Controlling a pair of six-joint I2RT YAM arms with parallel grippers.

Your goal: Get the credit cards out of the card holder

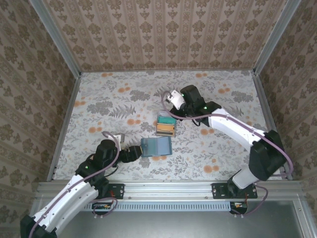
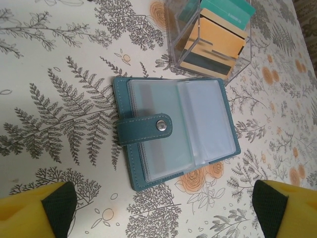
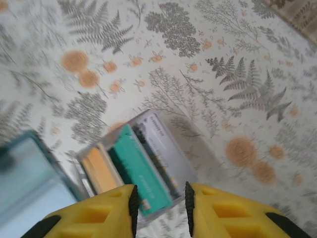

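Note:
The card holder (image 1: 156, 147) (image 2: 173, 131) lies open and flat on the table, its clear sleeves up and its snap tab folded across the left panel. The sleeves look empty. My left gripper (image 1: 132, 152) (image 2: 163, 206) is open just short of the holder's near edge, touching nothing. The credit cards, teal (image 3: 141, 176) (image 2: 228, 10) and tan-orange (image 3: 99, 171) (image 2: 218, 47), stand on edge in a clear box (image 1: 165, 125). My right gripper (image 1: 174, 110) (image 3: 161, 208) hovers over that box, its jaws a little apart with nothing between them.
The floral tablecloth (image 1: 109, 109) is bare to the left and at the back. Metal rails (image 1: 64, 124) and patterned walls close in the table on three sides. A blurred edge of the card holder (image 3: 25, 173) shows at the left of the right wrist view.

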